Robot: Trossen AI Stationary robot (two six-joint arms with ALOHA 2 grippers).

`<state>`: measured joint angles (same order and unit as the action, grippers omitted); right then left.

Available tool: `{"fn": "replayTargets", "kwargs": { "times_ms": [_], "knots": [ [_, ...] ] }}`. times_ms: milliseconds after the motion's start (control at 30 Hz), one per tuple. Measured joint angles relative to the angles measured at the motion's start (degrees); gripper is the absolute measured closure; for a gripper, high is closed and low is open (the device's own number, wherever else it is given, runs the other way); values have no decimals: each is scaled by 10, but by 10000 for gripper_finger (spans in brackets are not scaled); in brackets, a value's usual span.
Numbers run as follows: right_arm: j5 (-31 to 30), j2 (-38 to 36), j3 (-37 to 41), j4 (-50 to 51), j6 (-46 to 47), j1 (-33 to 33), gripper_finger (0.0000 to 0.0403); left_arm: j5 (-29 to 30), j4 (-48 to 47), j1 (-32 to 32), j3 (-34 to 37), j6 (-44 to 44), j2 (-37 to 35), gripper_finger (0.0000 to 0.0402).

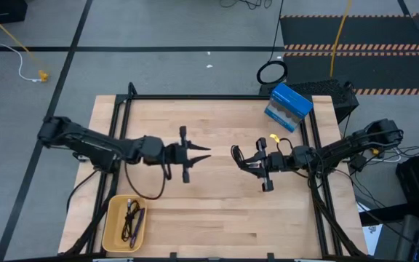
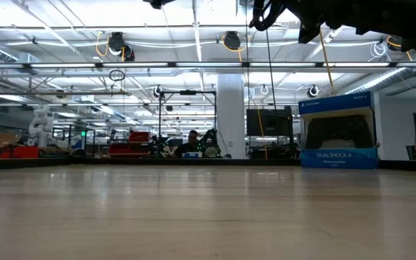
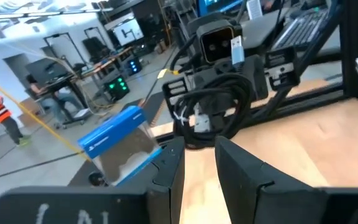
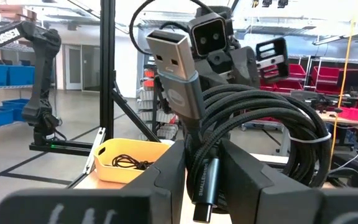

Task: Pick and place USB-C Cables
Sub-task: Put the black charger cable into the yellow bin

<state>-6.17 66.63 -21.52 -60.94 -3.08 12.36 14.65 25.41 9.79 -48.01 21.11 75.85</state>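
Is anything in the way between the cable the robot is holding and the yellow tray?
Yes, sort of. The right gripper holds the black cable bundle up over the table's middle. The yellow tray sits at the near left corner, and the left gripper hangs in the air between them, facing the right one. The bare wood below looks clear.

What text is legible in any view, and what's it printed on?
"DUALSHOCK 4" on the blue controller box at the table's back edge, low view.
"SONY" on the same box's top right corner; small, only just legible.
"TROSSEN" on an arm in the room, right wrist view; partly cut off.
Printing on the connector of the black cable held in the right gripper: too small to read.
Left gripper: no text.
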Motion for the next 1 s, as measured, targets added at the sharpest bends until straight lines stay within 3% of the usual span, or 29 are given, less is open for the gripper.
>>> {"fn": "replayTargets", "kwargs": {
  "times_ms": [333,500,733,1000],
  "knots": [
    [-16,0,-21,66,56,-1,326,-12,66,2,-1,50,52,308],
    [-14,0,-43,97,85,-1,326,-10,76,14,-32,91,86,271],
    [-12,0,-47,106,119,-1,326,57,75,31,-79,172,145,207],
    [-12,0,-47,113,153,-1,326,127,74,30,-143,209,215,220]
  ]
}}
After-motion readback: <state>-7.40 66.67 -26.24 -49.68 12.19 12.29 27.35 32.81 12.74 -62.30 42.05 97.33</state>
